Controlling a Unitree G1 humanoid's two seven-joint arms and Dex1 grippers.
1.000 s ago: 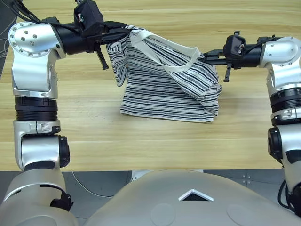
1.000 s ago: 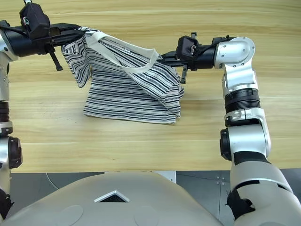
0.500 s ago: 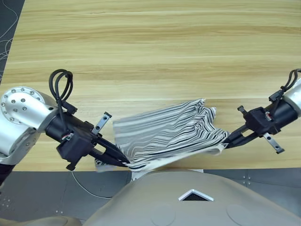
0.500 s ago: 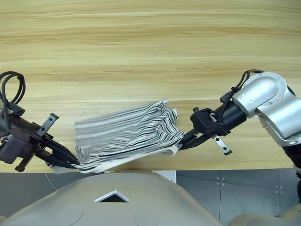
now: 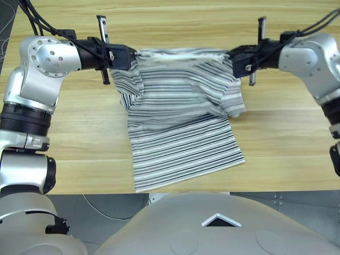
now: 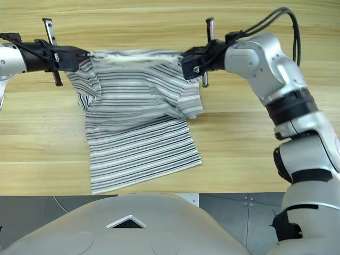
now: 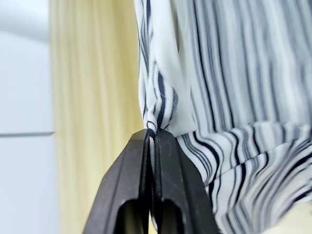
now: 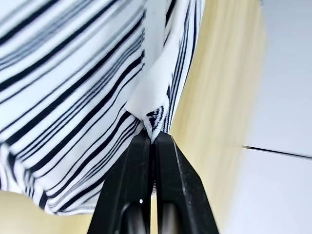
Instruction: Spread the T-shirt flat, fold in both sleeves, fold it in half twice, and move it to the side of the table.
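Both arms have the striped T-shirt point(image 5: 178, 117) up by its top edge, stretched taut between them: the left gripper point(image 5: 134, 54) has its fingers point(image 7: 131, 165) clenched on the left shoulder corner, and the right gripper point(image 5: 231, 55) pinches the right one. The cloth slopes down onto the table point(image 5: 281, 133), with the hem at the near edge. Bare wood lies left, right and beyond.

right gripper point(image 8: 154, 138) pinching bunched edge of striped T-shirt point(image 8: 73, 97), fingers clamped tight, wooden table point(image 8: 229, 87) behind
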